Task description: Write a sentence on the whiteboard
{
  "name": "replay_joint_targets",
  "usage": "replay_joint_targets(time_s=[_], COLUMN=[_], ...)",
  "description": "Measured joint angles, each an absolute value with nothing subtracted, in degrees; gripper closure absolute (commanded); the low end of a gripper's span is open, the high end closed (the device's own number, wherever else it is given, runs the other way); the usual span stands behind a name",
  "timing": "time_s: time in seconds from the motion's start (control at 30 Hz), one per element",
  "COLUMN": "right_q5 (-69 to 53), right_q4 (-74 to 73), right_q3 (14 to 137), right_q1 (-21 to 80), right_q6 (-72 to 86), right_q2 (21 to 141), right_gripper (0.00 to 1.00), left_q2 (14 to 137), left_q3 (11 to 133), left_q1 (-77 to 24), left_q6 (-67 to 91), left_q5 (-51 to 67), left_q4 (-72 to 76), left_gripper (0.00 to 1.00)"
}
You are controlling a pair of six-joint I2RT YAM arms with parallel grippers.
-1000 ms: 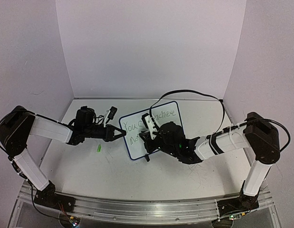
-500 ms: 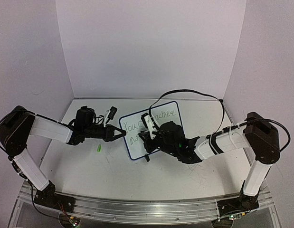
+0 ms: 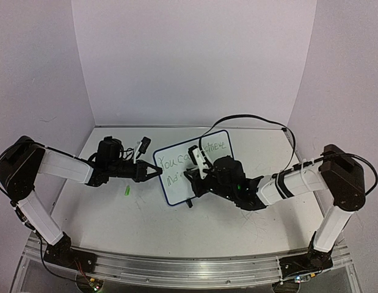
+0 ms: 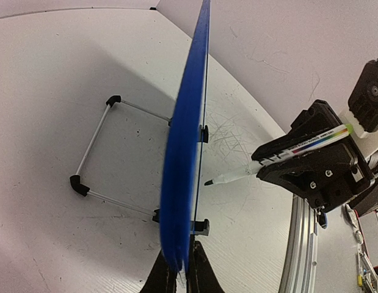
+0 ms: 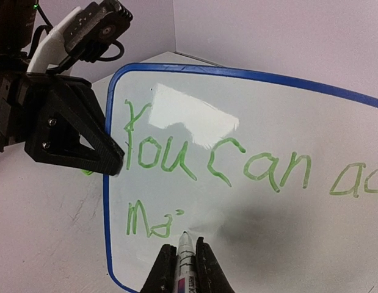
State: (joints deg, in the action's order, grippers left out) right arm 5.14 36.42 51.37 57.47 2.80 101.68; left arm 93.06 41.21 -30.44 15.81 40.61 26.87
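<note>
Tabletop (image 3: 109, 223): white, scuffed, dotted with small dark specks. Grey scribble scratches (image 4: 228, 131) cross right half; a few fainter ones toward near right corner.
Small green piece (image 3: 126, 190): lies flat on tabletop, left of centre, well apart from every edge; too small to tell what it is.
Metal rail (image 3: 176, 268): ribbed, silver, runs along whole near edge.
Pale plain panels (image 3: 195, 61): upright along far, left and right edges, meeting at both far corners.
</note>
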Motion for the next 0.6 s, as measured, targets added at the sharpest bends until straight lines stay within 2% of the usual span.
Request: replay_joint_targets(time_s=[0.6], right_q5=[5.5], right_q4=[36.2], right_q3=[54.3], right_q1=[57.5], right_q6=[1.9], right_q2=[103.4], right_gripper=[1.00], left_q2=[93.1], left_q3=[41.2], left_q1=[-30.4], left_q6=[15.8], left_q5=[40.6], left_q4=[26.9], left_gripper=[1.00])
